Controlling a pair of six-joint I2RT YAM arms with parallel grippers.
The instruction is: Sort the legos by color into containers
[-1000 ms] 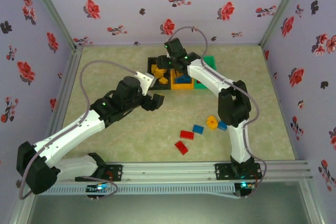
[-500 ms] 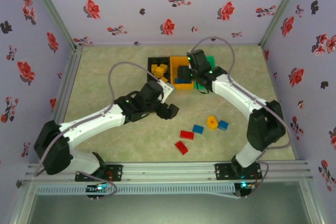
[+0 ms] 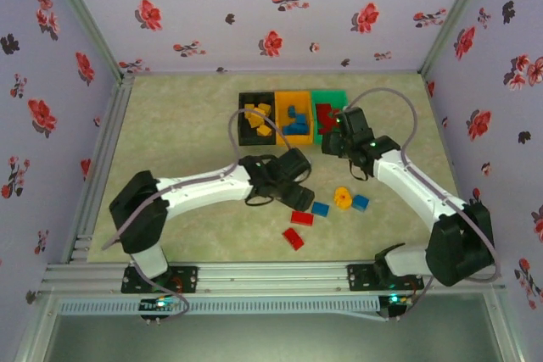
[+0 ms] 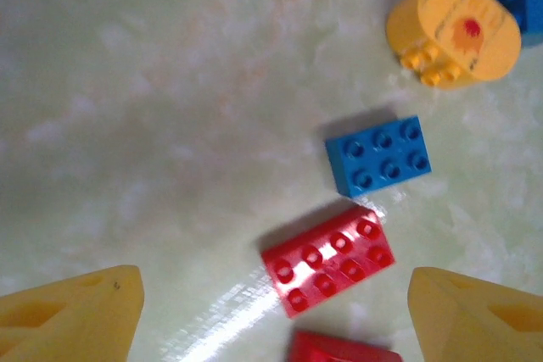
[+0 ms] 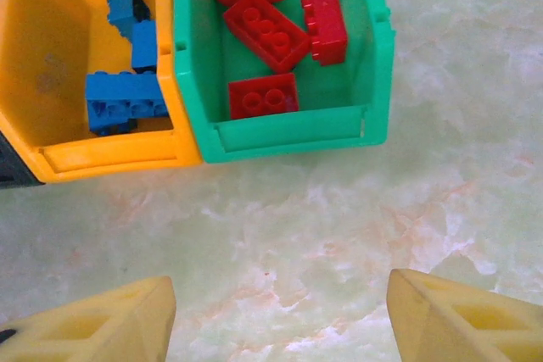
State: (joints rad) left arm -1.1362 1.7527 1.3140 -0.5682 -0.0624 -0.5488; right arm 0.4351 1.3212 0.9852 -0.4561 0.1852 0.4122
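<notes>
Most legos [image 5: 265,30] are binned: yellow in the black bin [image 3: 243,120], blue in the orange bin [image 5: 182,137], red in the green bin [image 5: 373,57]. Five lie loose on the bench [image 4: 127,82]. My left hand [image 4: 271,315] and right hand [image 5: 280,315] hang open, empty.

Lower red brick [image 4: 344,348] cut by bottom edge; corner blue brick [image 4: 524,4] cut by right edge

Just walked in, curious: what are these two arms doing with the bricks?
They are sorting legos by colour into three bins: yellow in the black bin, blue in the orange bin, red in the green bin. The left pincer hangs open above a loose red brick. The right pincer, open and empty, is in front of the green bin.
</notes>
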